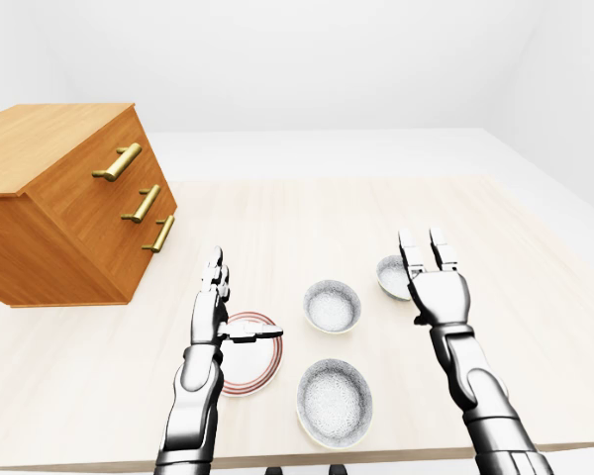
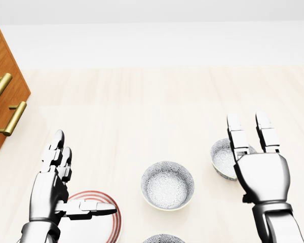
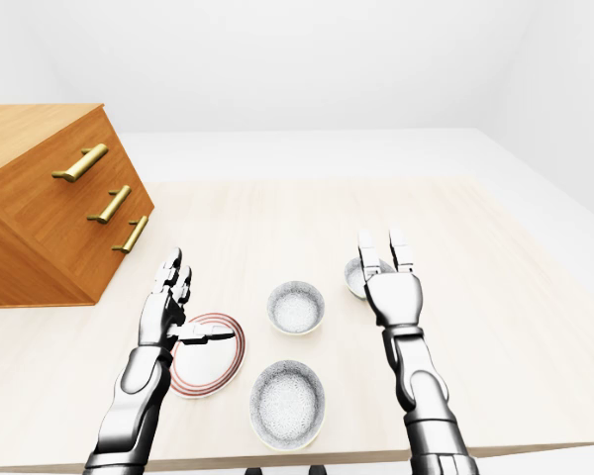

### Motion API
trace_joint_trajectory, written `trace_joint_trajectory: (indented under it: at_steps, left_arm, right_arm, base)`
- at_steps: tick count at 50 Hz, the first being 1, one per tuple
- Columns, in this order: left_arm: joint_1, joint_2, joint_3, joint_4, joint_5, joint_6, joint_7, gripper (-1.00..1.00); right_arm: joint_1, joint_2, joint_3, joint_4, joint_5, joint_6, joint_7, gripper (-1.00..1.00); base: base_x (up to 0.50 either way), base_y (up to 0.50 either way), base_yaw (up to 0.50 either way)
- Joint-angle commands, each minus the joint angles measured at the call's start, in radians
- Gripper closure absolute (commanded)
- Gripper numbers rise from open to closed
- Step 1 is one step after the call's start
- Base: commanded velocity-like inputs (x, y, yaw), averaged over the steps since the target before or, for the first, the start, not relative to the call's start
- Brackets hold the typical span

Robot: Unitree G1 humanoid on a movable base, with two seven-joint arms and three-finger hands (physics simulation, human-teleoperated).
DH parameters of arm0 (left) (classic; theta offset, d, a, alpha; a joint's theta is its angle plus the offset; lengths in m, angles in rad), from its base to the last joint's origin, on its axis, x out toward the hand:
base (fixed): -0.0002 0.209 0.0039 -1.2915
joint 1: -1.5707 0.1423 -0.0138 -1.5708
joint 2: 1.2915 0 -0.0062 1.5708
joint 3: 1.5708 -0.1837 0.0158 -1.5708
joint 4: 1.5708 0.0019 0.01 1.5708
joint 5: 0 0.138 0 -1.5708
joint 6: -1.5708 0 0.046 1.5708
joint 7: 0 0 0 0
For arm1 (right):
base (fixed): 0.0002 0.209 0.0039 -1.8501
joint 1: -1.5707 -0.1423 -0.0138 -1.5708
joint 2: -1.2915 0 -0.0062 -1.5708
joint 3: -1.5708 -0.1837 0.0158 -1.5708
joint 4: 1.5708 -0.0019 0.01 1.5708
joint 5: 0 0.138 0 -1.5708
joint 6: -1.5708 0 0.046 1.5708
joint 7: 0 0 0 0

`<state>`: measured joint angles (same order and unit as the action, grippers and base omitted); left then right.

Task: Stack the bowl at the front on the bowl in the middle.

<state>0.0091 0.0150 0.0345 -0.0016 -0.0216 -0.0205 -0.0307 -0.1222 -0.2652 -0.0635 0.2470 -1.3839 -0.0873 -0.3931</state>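
The front bowl (image 1: pixel 334 401) is round and deep, white inside with a fine grey speckled pattern and a pale rim. In the left-eye view it stands on the light wooden table (image 1: pixel 307 213) directly below the middle bowl (image 1: pixel 333 306), a clear gap between them, near the table's lower edge. It sits upright with its mouth facing up; being circular, it has no long axis. It is empty, as is the matching, slightly smaller-looking middle bowl. A third patterned bowl (image 2: pixel 222 158) lies right of and above the middle bowl, partly hidden behind the right hand (image 2: pixel 261 174), whose fingers point up, spread and holding nothing; whether they touch that bowl cannot be told. Left of and below the middle bowl lies a red-ringed plate (image 1: pixel 259 372), bare, with the left hand (image 2: pixel 53 187) over its left side, fingers straight, thumb out sideways, gripping nothing. Far left of the middle bowl stands a wooden drawer chest (image 1: pixel 59 198) with brass handles (image 1: pixel 119 161).
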Motion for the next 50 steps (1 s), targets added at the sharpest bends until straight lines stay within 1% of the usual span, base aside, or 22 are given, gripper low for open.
trace_joint_trajectory:
  at_steps: [1, 2, 7, 9, 10, 15, 18, 23, 28, 32, 36, 39, 41, 43, 45, 46, 49, 50]
  left_arm:
    - [0.0, 0.0, 0.0, 0.005, -0.001, -0.006, -0.001, -1.0]
    - [0.002, 0.0, 0.0, -0.004, -0.001, 0.001, 0.0, -1.0]
    - [0.001, 0.0, 0.0, -0.006, 0.0, 0.004, 0.001, -1.0]
    - [0.0, 0.0, 0.0, -0.002, 0.0, 0.001, 0.001, -1.0]
    - [0.001, 0.0, -0.001, -0.007, 0.0, 0.005, 0.001, -1.0]
    - [-0.004, 0.001, 0.002, 0.015, -0.001, -0.012, 0.0, -1.0]
    - [-0.004, 0.001, 0.002, 0.014, -0.001, -0.011, 0.0, -1.0]
    - [0.0, 0.0, 0.0, -0.005, 0.0, 0.004, 0.002, -1.0]
    - [-0.002, 0.0, 0.001, 0.006, -0.001, -0.006, 0.001, -1.0]
    - [0.0, -0.001, -0.001, -0.004, 0.0, 0.001, 0.003, -1.0]
    - [0.0, -0.001, 0.001, -0.005, -0.004, 0.002, 0.002, -1.0]
    - [-0.001, 0.0, 0.001, 0.003, -0.004, -0.005, 0.002, -1.0]
    - [-0.002, 0.0, 0.001, -0.001, -0.005, 0.0, 0.003, -1.0]
    - [-0.001, 0.0, 0.001, 0.001, -0.005, -0.003, 0.002, -1.0]
    - [0.0, -0.001, 0.0, -0.005, -0.005, 0.002, 0.003, -1.0]
    - [0.0, 0.0, 0.001, -0.001, -0.005, -0.003, 0.002, -1.0]
    - [-0.002, 0.0, 0.001, 0.0, -0.005, -0.001, 0.002, -1.0]
    - [-0.003, 0.0, 0.002, 0.003, -0.005, -0.004, 0.002, -1.0]
  right_arm:
    - [-0.037, -0.018, 0.007, 0.072, 0.0, 0.0, -0.034, -1.0]
    - [-0.042, -0.02, 0.007, 0.077, 0.001, 0.0, -0.036, -1.0]
    - [-0.054, -0.022, 0.011, 0.088, -0.002, 0.0, -0.039, -1.0]
    - [-0.058, -0.024, 0.012, 0.09, -0.002, 0.0, -0.04, -1.0]
    - [-0.059, -0.024, 0.012, 0.09, -0.002, 0.0, -0.039, -1.0]
    - [-0.074, -0.026, 0.019, 0.109, -0.009, 0.0, -0.044, -1.0]
    - [-0.089, -0.028, 0.021, 0.114, -0.013, 0.0, -0.044, -1.0]
    - [-0.114, -0.03, 0.028, 0.156, -0.017, 0.0, -0.061, -1.0]
    - [-0.134, -0.03, 0.039, 0.205, -0.02, 0.0, -0.081, -1.0]
    - [-0.149, -0.036, 0.043, 0.233, -0.022, 0.0, -0.09, -1.0]
    - [-0.178, -0.04, 0.052, 0.318, -0.016, 0.0, -0.131, -1.0]
    - [-0.206, -0.047, 0.057, 0.385, -0.003, 0.0, -0.131, -1.0]
    - [-0.224, -0.052, 0.066, 0.434, -0.006, 0.0, -0.131, -1.0]
    - [-0.245, -0.059, 0.069, 0.479, 0.003, 0.0, -0.131, -1.0]
    - [-0.254, -0.062, 0.073, 0.501, 0.011, 0.0, -0.131, -1.0]
    - [-0.26, -0.063, 0.076, 0.518, 0.016, 0.0, -0.131, -1.0]
    - [-0.286, -0.066, 0.082, 0.591, 0.036, 0.0, -0.131, -1.0]
    - [-0.294, -0.068, 0.088, 0.61, 0.035, 0.0, -0.131, -1.0]
  base:
    - [0.0, 0.0, 0.0]
    - [0.0, 0.0, 0.0]
    - [0.0, 0.0, 0.0]
    - [0.0, 0.0, 0.0]
    - [0.0, 0.0, 0.0]
    - [0.0, 0.0, 0.0]
    - [0.0, 0.0, 0.0]
    - [0.0, 0.0, 0.0]
    - [0.0, 0.0, 0.0]
    - [0.0, 0.0, 0.0]
    - [0.0, 0.0, 0.0]
    - [0.0, 0.0, 0.0]
    - [0.0, 0.0, 0.0]
    - [0.0, 0.0, 0.0]
    - [0.0, 0.0, 0.0]
    - [0.0, 0.0, 0.0]
    - [0.0, 0.0, 0.0]
    - [0.0, 0.0, 0.0]
